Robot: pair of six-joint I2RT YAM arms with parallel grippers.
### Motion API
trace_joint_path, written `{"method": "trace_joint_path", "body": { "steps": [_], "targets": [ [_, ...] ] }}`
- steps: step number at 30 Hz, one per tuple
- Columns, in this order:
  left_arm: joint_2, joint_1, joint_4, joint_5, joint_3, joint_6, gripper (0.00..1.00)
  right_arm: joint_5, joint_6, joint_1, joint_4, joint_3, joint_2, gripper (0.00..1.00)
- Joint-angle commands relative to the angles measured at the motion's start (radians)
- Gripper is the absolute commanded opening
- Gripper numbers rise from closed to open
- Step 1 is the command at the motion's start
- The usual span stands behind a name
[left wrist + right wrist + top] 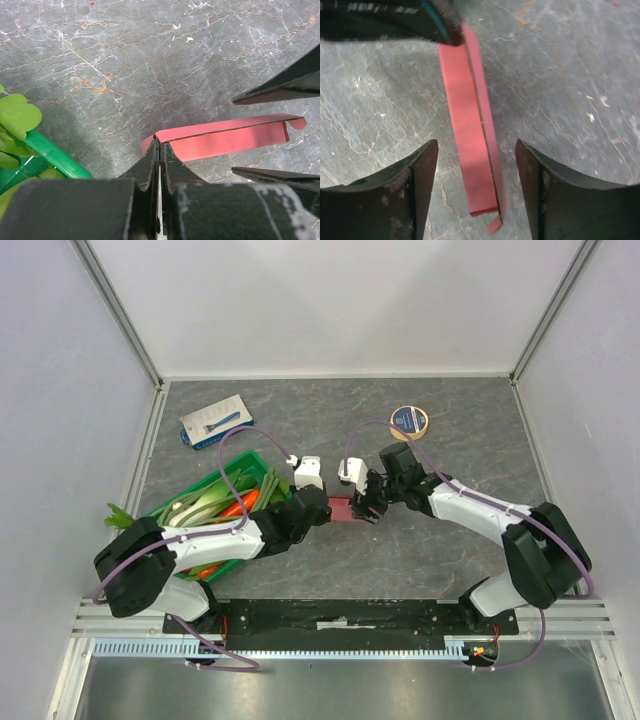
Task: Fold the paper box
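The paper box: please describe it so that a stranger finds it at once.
Look at the middle of the grey marbled table, right of the green crate. Between the left gripper and the right gripper is the paper box, a slim strip, the only pink thing there.

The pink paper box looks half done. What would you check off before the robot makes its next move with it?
1. Grip of the left claw on one end of the paper box: ok, shut on it.
2. Opening of the right claw at the other end: ok, its fingers stand either side of the box, apart from it.
3. Box lined up between those fingers: ok, it runs down the gap.
4. Tuck of the end flap: not ok, it sticks out at the free end.
5. Closure of the long seam: cannot tell; only a dark line shows along it.
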Motion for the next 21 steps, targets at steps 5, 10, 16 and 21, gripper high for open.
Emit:
{"method": "trace_joint_path", "body": {
  "steps": [5,10,16,21],
  "targets": [
    [0.080,-0.018,-0.118,0.016,0.011,-0.031,0.02,0.308,0.372,-0.009,-0.164,0.093,-0.215,0.85],
    [0.088,-0.024,-0.141,0.019,0.013,-0.037,0.02,0.458,0.667,-0.030,-0.284,0.108,-0.372,0.94],
    [0.079,-0.030,-0.153,0.002,0.013,-0.031,0.02,0.448,0.834,-0.060,-0.480,0.196,-0.268,0.43],
    [0.074,-0.030,-0.159,-0.001,0.013,-0.029,0.02,0.426,0.785,-0.044,-0.450,0.183,-0.202,0.37]
  ]
}}
